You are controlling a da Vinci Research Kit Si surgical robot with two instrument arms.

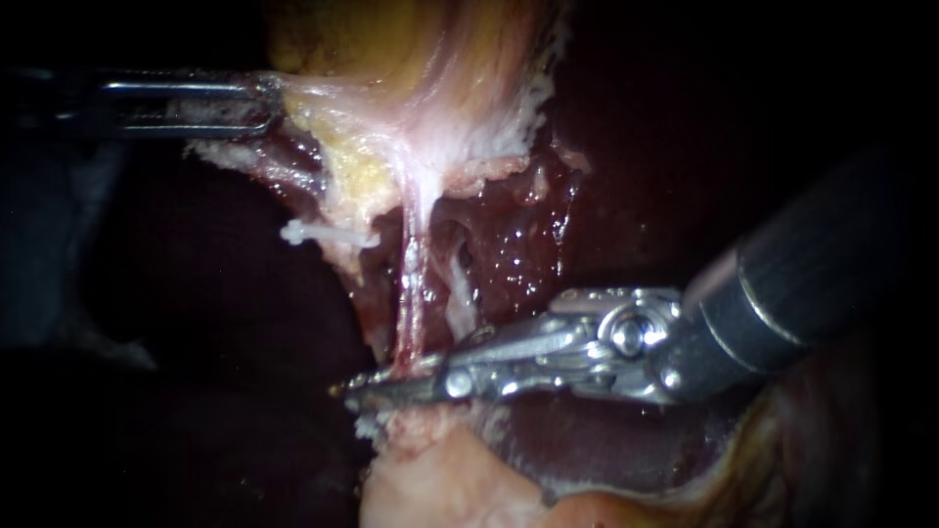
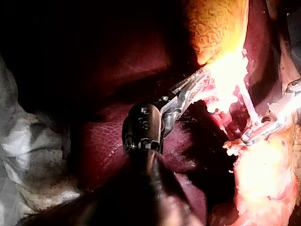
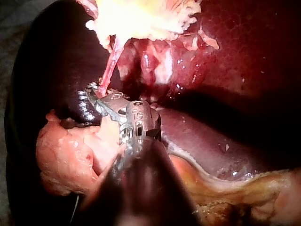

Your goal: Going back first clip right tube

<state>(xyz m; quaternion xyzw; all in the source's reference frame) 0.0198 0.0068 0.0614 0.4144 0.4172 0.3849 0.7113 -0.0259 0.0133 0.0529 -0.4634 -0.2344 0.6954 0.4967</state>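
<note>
Right instrument (image 1: 391, 386) has its jaws slightly apart astride the lower end of the tube (image 1: 412, 284); liver (image 1: 597, 445) lies close beneath, with dark open room beyond the tips; left instrument (image 1: 266, 103) is clamped on the gallbladder (image 1: 391, 49) edge; a white clip (image 1: 323, 235) sits near the tube.

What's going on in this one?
The left instrument has its pincer shut on the pale tissue under the gallbladder, holding it stretched above the liver. A thin pink tube runs taut from there down to the tip of the right instrument, which lies against the tube's lower end. A white clip sits on a strand beside the tube.
</note>
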